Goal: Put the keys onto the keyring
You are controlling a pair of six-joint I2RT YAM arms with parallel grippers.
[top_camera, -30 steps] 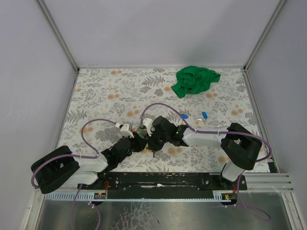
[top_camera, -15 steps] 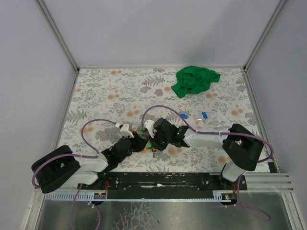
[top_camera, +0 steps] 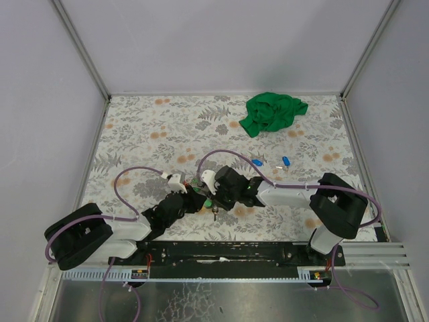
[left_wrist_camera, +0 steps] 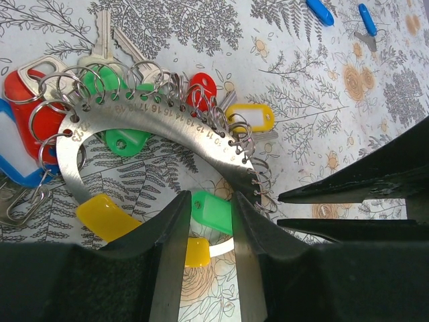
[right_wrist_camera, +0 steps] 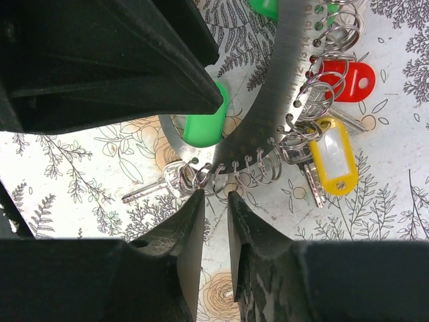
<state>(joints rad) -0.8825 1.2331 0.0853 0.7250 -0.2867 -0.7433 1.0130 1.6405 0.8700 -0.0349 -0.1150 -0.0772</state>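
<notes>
Fern-printed desk (top_camera: 134, 134), grey walls: the keyring (left_wrist_camera: 154, 124), a numbered metal arc hung with small rings, lies between both arms. Your left tool (left_wrist_camera: 209, 201) hovers part open and empty over a green tag (right_wrist_camera: 204, 124). The right tool (right_wrist_camera: 216, 198) hovers narrow and empty by the rings. Two blue keys (top_camera: 257, 162) lie well apart. Steady the left and approach slowly.

The table (top_camera: 134, 134) is white, printed with grey ferns and orange blossoms. The keyring (left_wrist_camera: 154, 127) is silvery, stamped with dark numbers. Its keys (left_wrist_camera: 102, 40) are silver, beside a red tag (left_wrist_camera: 30, 111), a yellow tag (left_wrist_camera: 104, 216) and a green tag (left_wrist_camera: 209, 211). Far right are two blue keys (left_wrist_camera: 320, 12) and a green cloth (top_camera: 271, 113).
</notes>
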